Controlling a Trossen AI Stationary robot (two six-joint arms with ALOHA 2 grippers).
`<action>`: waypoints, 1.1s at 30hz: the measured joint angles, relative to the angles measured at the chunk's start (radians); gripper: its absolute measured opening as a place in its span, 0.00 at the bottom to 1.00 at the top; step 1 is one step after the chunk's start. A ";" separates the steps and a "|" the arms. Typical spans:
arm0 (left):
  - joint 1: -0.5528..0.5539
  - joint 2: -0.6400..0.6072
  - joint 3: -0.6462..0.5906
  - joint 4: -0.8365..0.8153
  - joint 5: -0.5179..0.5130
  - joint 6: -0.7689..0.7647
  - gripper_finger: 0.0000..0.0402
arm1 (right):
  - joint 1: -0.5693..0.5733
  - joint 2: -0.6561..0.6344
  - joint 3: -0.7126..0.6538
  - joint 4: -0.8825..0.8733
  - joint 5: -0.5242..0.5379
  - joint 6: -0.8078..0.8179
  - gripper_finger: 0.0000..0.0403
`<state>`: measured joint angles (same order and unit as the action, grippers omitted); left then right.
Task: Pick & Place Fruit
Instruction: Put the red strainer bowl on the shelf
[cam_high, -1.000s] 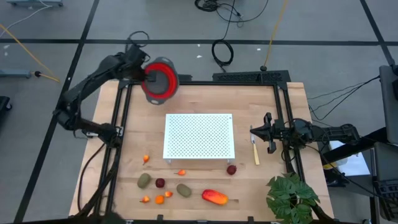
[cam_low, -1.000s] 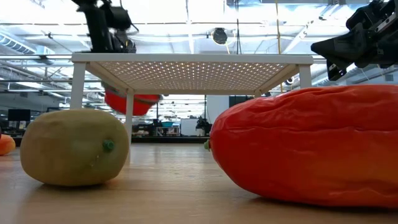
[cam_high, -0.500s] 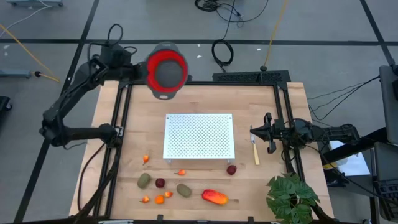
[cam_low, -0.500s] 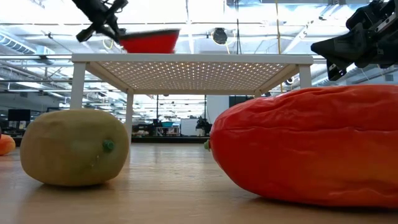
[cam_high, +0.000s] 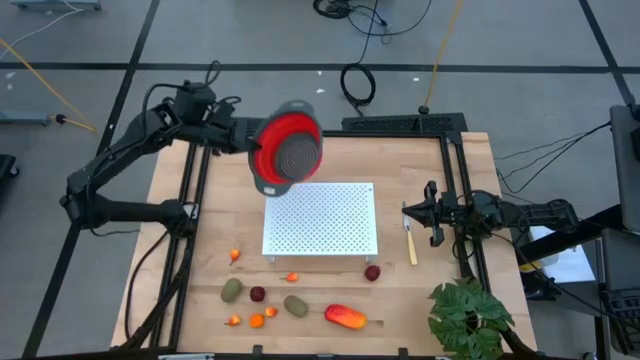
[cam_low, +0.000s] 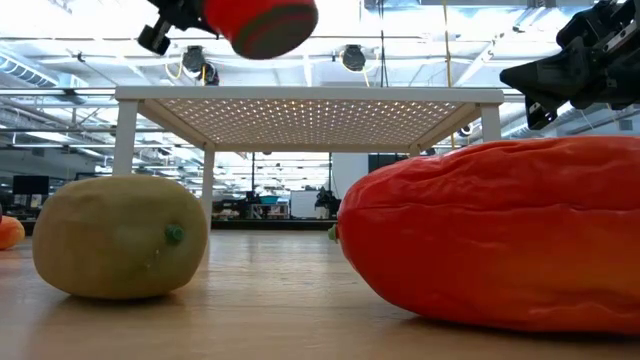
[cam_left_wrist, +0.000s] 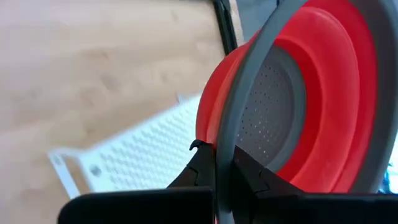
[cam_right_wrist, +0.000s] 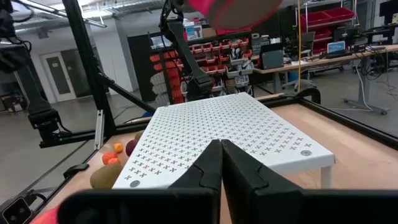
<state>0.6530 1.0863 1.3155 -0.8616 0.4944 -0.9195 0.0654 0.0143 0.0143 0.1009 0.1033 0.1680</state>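
Wooden table (cam_high: 200, 190) set on grey floor, white perforated rack (cam_high: 320, 218) at centre. Left gripper (cam_high: 243, 138) pinching rim of red colander (cam_high: 287, 150), held tilted in air over rack's far left corner. Right gripper (cam_high: 424, 213) pressed together, empty, waiting just beside yellow-handled knife (cam_high: 409, 243). Fruit all lying on table in front of rack: mango (cam_high: 344, 317), two olive ovals (cam_high: 232, 290), dark red balls (cam_high: 372, 272), small orange bits (cam_high: 256, 321). Judged step: bringing container into place, no fruit picked yet. Next move likely calls for levelling colander, setting down on rack, letting go.
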 joint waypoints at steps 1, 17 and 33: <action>-0.021 0.000 0.000 0.000 0.003 -0.017 0.01 | 0.000 0.000 0.000 0.000 0.000 0.000 0.00; -0.306 0.000 0.000 -0.076 -0.122 -0.100 0.01 | 0.000 0.000 0.000 0.000 0.000 0.000 0.00; -0.450 0.035 0.001 -0.238 -0.338 -0.017 0.01 | 0.000 0.000 0.000 0.000 0.000 0.000 0.00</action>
<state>0.2028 1.1211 1.3167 -1.1000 0.1561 -0.9369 0.0652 0.0143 0.0142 0.1005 0.1034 0.1677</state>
